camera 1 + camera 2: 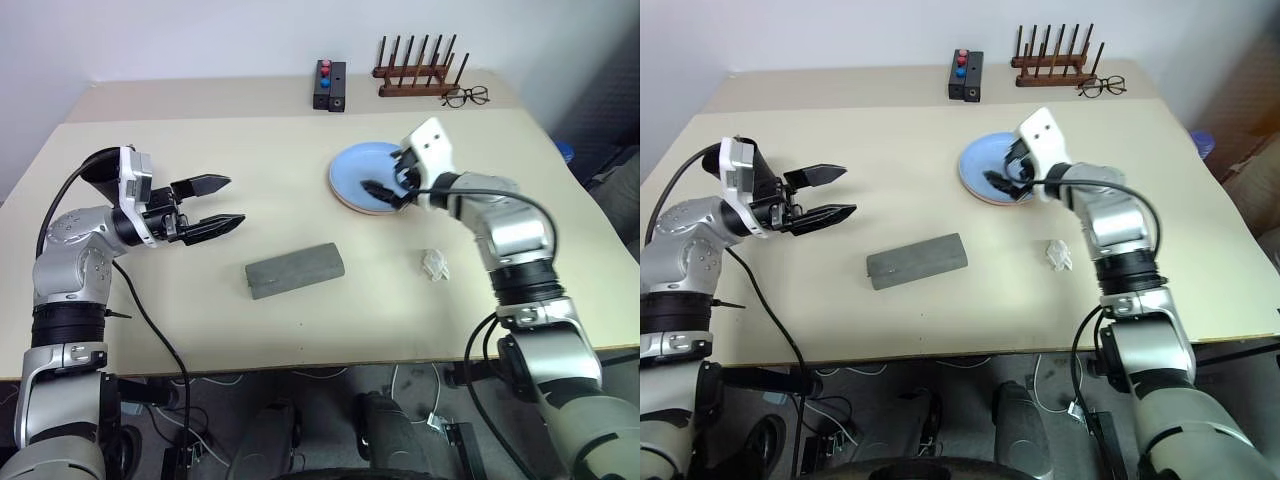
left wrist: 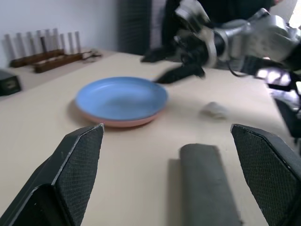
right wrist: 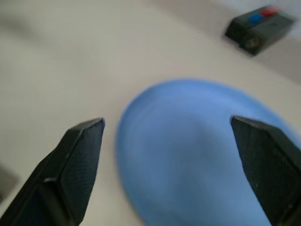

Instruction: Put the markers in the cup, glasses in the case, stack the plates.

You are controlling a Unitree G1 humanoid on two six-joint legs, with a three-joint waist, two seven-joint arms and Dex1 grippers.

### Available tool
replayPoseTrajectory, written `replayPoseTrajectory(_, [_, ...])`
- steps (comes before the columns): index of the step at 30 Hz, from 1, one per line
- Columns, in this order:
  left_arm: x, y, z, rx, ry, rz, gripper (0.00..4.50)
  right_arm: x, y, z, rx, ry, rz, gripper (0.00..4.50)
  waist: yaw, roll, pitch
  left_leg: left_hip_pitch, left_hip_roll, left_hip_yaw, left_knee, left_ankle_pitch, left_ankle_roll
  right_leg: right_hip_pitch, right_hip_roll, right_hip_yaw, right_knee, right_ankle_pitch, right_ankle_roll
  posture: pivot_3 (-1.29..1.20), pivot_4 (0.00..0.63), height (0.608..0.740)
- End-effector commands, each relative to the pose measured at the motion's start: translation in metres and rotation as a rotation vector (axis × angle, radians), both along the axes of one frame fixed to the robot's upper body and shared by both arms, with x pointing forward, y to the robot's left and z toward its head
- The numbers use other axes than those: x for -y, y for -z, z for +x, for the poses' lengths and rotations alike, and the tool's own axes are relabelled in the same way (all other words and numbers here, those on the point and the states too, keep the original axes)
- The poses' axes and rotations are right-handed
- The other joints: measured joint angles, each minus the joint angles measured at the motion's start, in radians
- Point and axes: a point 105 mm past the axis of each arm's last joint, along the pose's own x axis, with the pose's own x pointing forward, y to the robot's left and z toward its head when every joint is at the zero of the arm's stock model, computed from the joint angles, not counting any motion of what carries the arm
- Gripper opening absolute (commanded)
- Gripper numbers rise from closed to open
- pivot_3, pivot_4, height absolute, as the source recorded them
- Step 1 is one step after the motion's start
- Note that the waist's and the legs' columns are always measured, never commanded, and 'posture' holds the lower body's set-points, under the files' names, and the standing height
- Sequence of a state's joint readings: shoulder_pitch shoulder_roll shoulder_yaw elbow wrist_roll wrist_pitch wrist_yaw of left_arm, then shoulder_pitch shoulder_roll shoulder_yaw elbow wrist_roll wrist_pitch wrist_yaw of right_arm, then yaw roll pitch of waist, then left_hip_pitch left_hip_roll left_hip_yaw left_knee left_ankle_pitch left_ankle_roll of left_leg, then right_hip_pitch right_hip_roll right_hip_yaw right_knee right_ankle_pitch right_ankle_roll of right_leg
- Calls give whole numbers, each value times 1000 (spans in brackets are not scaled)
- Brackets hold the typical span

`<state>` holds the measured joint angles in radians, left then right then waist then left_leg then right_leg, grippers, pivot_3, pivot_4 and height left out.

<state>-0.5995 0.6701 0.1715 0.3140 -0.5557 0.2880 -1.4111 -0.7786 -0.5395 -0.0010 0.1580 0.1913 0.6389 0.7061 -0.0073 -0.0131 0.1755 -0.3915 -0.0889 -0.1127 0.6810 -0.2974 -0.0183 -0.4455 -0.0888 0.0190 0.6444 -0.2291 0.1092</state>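
The light blue plate [image 1: 358,168] lies stacked on the salmon pink plate [image 2: 123,123], whose rim peeks out beneath it, at the table's far right of centre. My right gripper [image 1: 385,180] hovers open just over the blue plate's near edge, nothing between its fingers [image 3: 77,160]. The grey case [image 1: 295,270] lies shut in the middle of the table. To its left my left gripper [image 1: 235,200] is held level above the table, open and empty, pointing toward the case. Markers and cup are out of view.
A small crumpled white scrap [image 1: 433,265] lies right of the case. Along the back edge stand a black box with red and blue buttons [image 1: 330,85], a wooden peg rack [image 1: 415,72] and thin-rimmed clear eyeglasses [image 1: 467,96].
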Motion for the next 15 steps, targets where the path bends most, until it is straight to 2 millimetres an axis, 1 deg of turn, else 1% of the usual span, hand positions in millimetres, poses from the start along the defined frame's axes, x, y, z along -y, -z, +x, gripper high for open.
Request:
replayPoseTrajectory(1, [10,-2,-8,15,94,53,4500,18,-3,-29,-70,1,24,4462,-2,0,0,0,0,0,0,-1,2,1,0,0,0,0,0,0,150,740])
replayPoseTrajectory(5, [21,8,-8,9,155,112,4500,29,16,-55,-176,29,-6,4462,-14,1,0,1,1,2,0,-3,5,0,1,1,0,0,0,0,150,740])
replayPoseTrajectory(9, [27,8,-3,27,184,113,4500,37,40,-75,-254,52,-71,4462,-7,2,0,2,1,2,-1,-3,5,0,1,1,1,0,0,0,150,740])
replayPoseTrajectory(12, [28,8,0,30,197,114,4500,46,59,-83,-299,88,-124,4462,-4,2,0,2,1,2,0,-3,5,1,1,1,1,0,0,0,150,740])
replayPoseTrajectory(15, [28,9,1,33,206,120,4500,49,72,-88,-320,98,-154,4462,-4,1,0,1,1,2,0,-3,5,1,1,1,0,0,0,0,150,740])
